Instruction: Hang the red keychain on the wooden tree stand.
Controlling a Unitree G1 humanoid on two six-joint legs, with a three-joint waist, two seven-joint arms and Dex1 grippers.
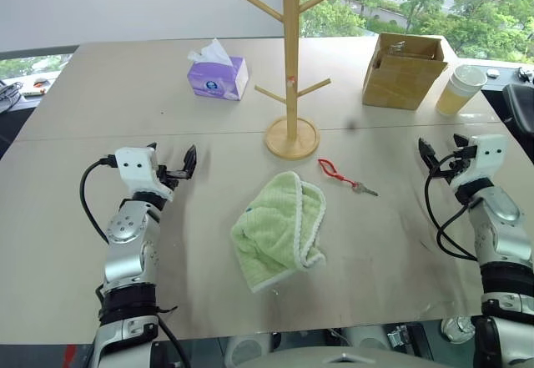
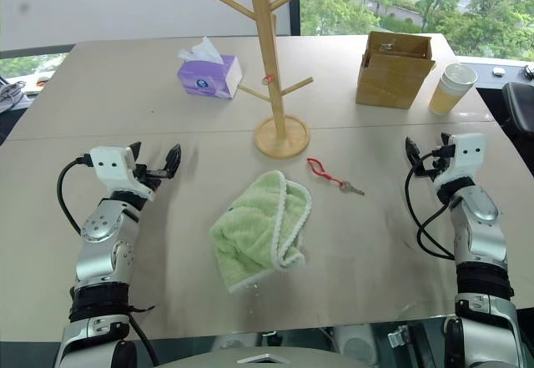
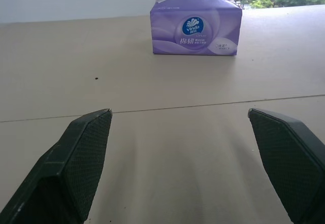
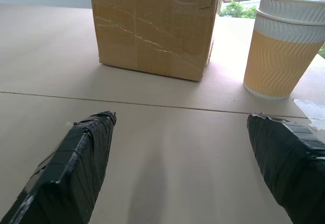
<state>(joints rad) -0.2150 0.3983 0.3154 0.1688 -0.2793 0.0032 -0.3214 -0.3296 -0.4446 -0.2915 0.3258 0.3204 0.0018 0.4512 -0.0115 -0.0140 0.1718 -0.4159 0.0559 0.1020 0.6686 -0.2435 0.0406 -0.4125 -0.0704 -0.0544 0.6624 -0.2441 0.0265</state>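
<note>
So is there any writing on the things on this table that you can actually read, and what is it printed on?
"Vinda": in a blue round logo on the front of the purple tissue box.
The large white Chinese characters under the logo read "棉韧"; the small print to their right is too blurred to read.
The cardboard box and the paper cup show no writing on the sides in view.

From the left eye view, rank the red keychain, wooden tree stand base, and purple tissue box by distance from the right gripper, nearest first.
From the right gripper:
1. Red keychain, lying on the table toward the middle, beside the green towel.
2. Wooden tree stand, its base farther in and a little farther back.
3. Purple tissue box, far across on the left, toward the back.
</note>
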